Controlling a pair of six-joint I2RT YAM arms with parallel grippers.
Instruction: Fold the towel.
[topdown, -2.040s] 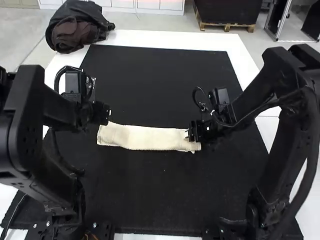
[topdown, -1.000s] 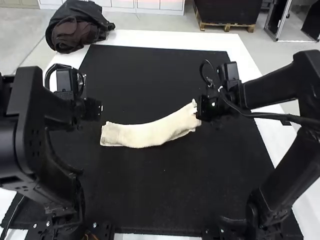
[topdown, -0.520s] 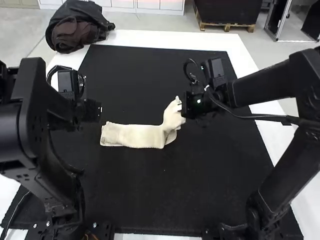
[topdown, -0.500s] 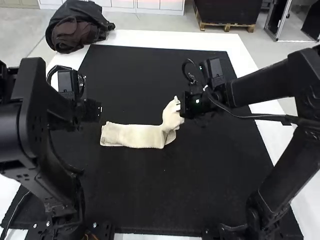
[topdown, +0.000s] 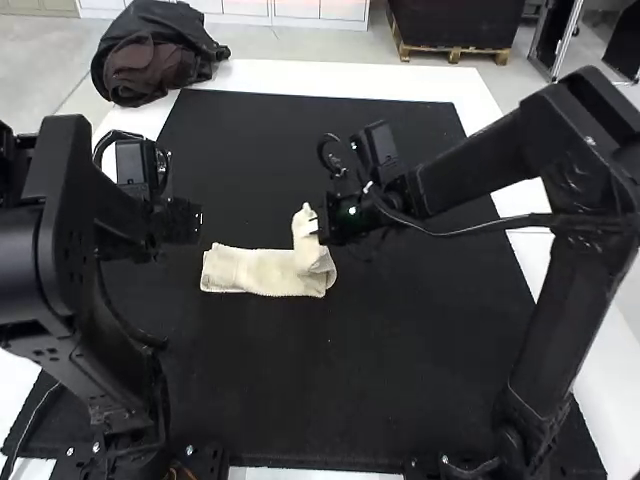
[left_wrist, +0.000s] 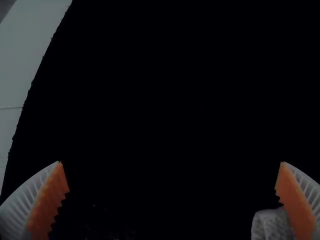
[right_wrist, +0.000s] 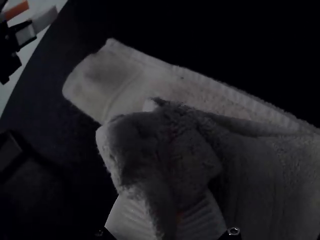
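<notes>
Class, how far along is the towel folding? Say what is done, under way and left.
Done: the towel is already a narrow strip on the black mat. In hand: the right gripper holds one end raised, doubled back above the strip. Left: probably laying that end down, releasing it and straightening the edges.

No words, labels, brands, numbers or signs can be read on anything here, neither from above nor from the 2 wrist views.
</notes>
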